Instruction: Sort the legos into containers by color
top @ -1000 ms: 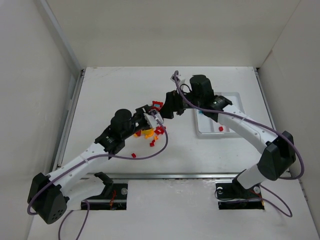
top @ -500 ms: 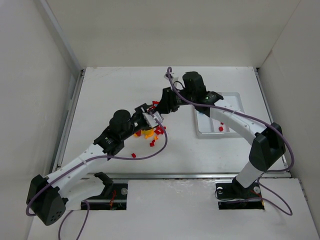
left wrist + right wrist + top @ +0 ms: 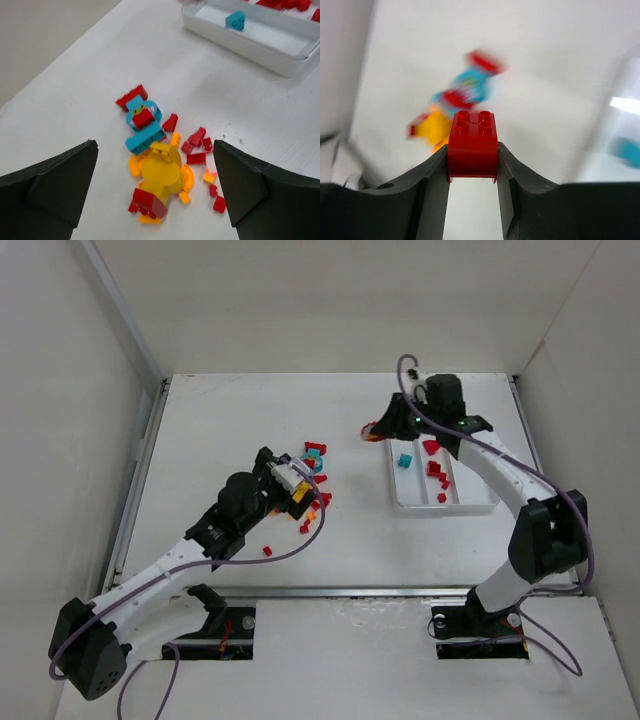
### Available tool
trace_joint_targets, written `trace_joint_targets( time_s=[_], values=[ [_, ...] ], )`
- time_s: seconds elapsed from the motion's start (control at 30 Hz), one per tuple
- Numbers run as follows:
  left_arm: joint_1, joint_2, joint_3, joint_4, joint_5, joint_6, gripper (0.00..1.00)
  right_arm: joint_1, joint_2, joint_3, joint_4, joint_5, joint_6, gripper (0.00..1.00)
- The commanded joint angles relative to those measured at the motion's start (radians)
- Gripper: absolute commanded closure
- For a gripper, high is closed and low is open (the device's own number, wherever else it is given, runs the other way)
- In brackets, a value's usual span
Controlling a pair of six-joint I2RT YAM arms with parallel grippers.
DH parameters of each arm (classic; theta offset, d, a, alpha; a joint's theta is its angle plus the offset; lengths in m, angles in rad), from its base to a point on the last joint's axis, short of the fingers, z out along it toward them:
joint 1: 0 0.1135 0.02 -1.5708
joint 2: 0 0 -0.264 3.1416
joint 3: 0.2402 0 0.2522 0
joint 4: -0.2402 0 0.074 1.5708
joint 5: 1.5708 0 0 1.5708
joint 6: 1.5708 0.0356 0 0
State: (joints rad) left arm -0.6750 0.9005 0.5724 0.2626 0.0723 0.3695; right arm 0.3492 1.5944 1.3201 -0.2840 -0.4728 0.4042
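The loose legos (image 3: 159, 150) lie heaped on the white table: a yellow piece (image 3: 162, 170), teal pieces (image 3: 142, 125), and small red and orange ones. My left gripper (image 3: 155, 200) hovers open above the heap (image 3: 312, 485) with nothing between its fingers. My right gripper (image 3: 472, 160) is shut on a red four-stud brick (image 3: 472, 145), held above the table just left of the white tray (image 3: 445, 508). The tray's left compartment holds a teal brick (image 3: 404, 460), and the one beside it holds several red bricks (image 3: 435, 468).
A single red piece (image 3: 267, 551) lies apart, near the left arm's forearm. White walls close in the table on the left, back and right. A metal rail runs along the near edge.
My right gripper took the red brick from my left gripper above the heap and carried it right toward the tray. My left gripper opened and drew back slightly over the heap.
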Motion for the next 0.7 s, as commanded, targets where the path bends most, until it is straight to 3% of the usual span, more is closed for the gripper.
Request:
trace_joint_targets(
  time_s=[0.0,0.13,0.23,0.57,0.6,0.67],
  values=[
    [-0.006,-0.026,-0.055,-0.034,-0.118,-0.122,0.0,-0.113,-0.044,-0.028,-0.034,0.291,0.01,1.0],
    [0.005,-0.055,-0.112,-0.045,-0.18,-0.159,0.0,-0.232,-0.03,-0.075,0.035,0.469,0.065,1.0],
    [0.037,-0.068,-0.138,-0.065,-0.17,-0.159,0.0,-0.257,0.025,-0.075,0.045,0.552,0.094,1.0],
    [0.077,-0.112,-0.201,-0.011,-0.177,-0.17,0.0,-0.286,0.229,0.024,0.043,0.583,0.163,0.99],
    [0.077,-0.112,-0.201,-0.011,-0.177,-0.17,0.0,-0.286,0.243,0.024,0.031,0.583,0.163,0.95],
    [0.086,-0.112,-0.201,-0.011,-0.177,-0.17,0.0,-0.286,0.263,0.039,0.031,0.574,0.142,0.74]
  ],
)
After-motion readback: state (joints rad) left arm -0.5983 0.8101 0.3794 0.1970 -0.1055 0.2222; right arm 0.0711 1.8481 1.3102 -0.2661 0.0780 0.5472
